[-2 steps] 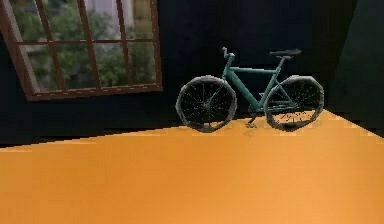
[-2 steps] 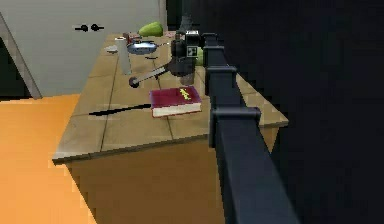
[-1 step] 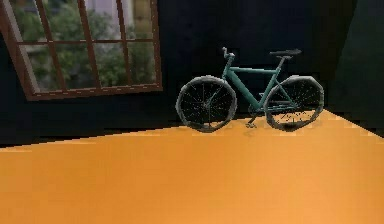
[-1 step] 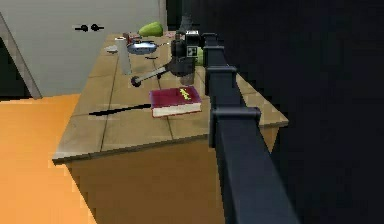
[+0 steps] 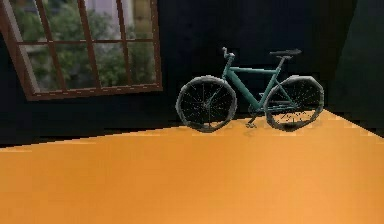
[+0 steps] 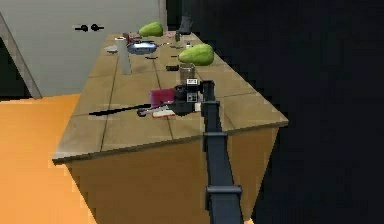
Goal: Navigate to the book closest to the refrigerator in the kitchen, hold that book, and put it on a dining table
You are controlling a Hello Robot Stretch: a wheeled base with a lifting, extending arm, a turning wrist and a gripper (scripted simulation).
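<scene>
On the wooden table (image 6: 110,130), reddish book (image 6: 160,97) just beside pincer (image 6: 176,100), cannot tell whether it holds anything

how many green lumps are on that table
2. One green lump sits at the far end of the table. The second green lump sits nearer, by the tabletop's right edge. Other clutter there could hide more.
</scene>
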